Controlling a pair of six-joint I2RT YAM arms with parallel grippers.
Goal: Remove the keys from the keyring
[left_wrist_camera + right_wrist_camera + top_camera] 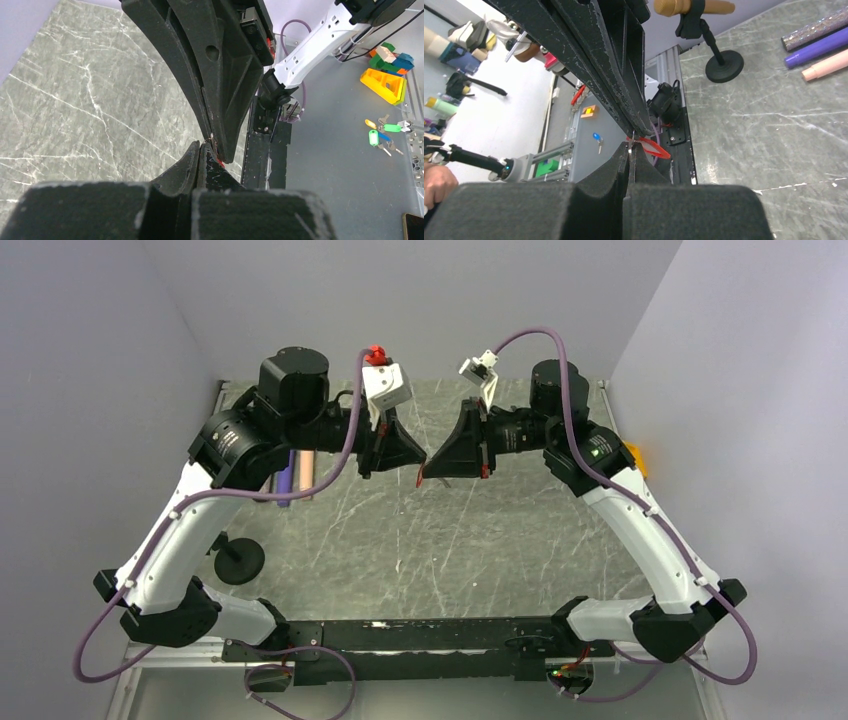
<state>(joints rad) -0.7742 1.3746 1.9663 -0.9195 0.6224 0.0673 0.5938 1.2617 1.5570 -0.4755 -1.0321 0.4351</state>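
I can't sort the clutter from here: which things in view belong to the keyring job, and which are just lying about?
In the job: red-tagged keyring; left pincer and right pincer, both shut, tips meeting at it.
Lying about: black round-based stand; three rolls; yellow-orange box; coloured key tags, off to the side.

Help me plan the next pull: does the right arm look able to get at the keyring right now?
Yes, it seems so: the right end effector is shut tip to tip against the left end effector, and the keyring sits right at their tips, apparently pinched. Nothing stands between.
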